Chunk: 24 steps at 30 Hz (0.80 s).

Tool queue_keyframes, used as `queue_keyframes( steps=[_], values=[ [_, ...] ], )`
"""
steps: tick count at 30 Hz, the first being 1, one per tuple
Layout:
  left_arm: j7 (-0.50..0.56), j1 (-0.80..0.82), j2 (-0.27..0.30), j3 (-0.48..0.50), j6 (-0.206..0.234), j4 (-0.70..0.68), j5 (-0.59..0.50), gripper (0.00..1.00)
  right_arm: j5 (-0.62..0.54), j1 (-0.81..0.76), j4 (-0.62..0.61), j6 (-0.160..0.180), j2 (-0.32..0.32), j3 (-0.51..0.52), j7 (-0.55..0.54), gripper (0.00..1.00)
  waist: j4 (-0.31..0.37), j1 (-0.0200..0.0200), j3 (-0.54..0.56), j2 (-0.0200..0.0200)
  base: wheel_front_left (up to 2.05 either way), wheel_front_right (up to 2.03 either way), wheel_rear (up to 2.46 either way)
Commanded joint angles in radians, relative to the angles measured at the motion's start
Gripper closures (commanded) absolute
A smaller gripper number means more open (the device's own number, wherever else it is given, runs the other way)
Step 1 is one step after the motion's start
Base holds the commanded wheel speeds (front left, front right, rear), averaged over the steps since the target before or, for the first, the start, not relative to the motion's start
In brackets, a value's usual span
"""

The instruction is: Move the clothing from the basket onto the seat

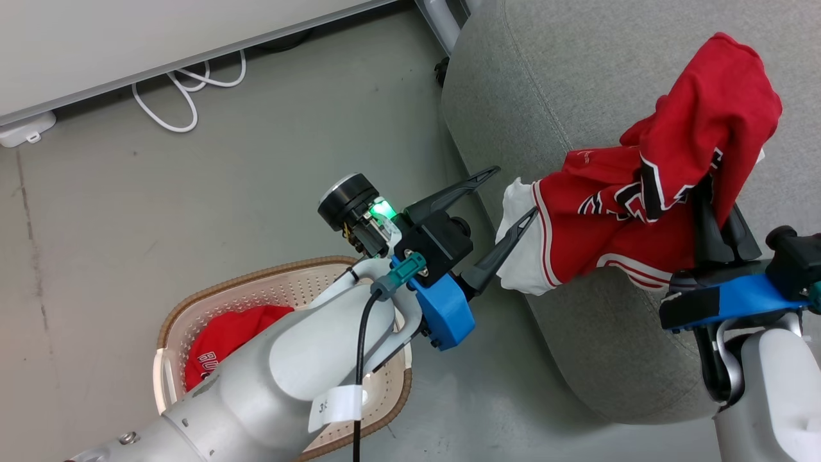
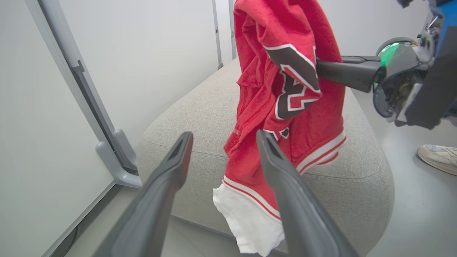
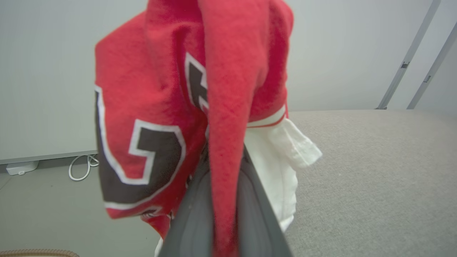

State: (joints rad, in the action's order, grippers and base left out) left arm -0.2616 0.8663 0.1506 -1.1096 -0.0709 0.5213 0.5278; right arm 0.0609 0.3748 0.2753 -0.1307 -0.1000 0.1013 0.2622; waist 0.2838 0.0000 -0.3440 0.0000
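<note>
My right gripper is shut on a red jersey with white trim and dark lettering. It holds the jersey up above the grey seat; the white hem hangs over the seat's left edge. Seen from the right wrist, the cloth drapes over that gripper and hides its tips. My left gripper stands open just left of the white hem, holding nothing. In the left wrist view, the left gripper points at the hanging jersey. More red clothing lies in the basket, partly hidden by my left forearm.
A white cable and a power strip lie on the floor by the wall. A grey frame foot stands beside the seat's end. A person's shoe rests on the floor beyond the seat.
</note>
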Motion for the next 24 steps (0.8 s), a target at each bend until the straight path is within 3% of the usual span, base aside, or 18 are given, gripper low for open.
queue_keyframes(
  steps=[1,12,24],
  values=[
    [-0.003,-0.011,-0.001,-0.002,-0.004,0.004,-0.003,0.0,0.002,-0.017,-0.008,0.0,0.004,0.004,0.004,1.0,0.001,0.0,0.001,0.0,0.0,0.0,0.0],
    [-0.004,-0.013,-0.011,-0.004,-0.002,0.007,-0.009,0.0,0.001,-0.018,-0.025,0.0,0.016,0.019,0.004,1.0,-0.007,0.0,0.005,0.0,0.0,0.0,0.0],
    [-0.004,0.054,0.008,0.007,0.003,-0.027,-0.036,0.0,-0.014,0.161,-0.092,0.0,-0.032,0.058,0.004,1.0,-0.03,0.0,-0.111,0.0,0.0,0.0,0.0]
  ],
)
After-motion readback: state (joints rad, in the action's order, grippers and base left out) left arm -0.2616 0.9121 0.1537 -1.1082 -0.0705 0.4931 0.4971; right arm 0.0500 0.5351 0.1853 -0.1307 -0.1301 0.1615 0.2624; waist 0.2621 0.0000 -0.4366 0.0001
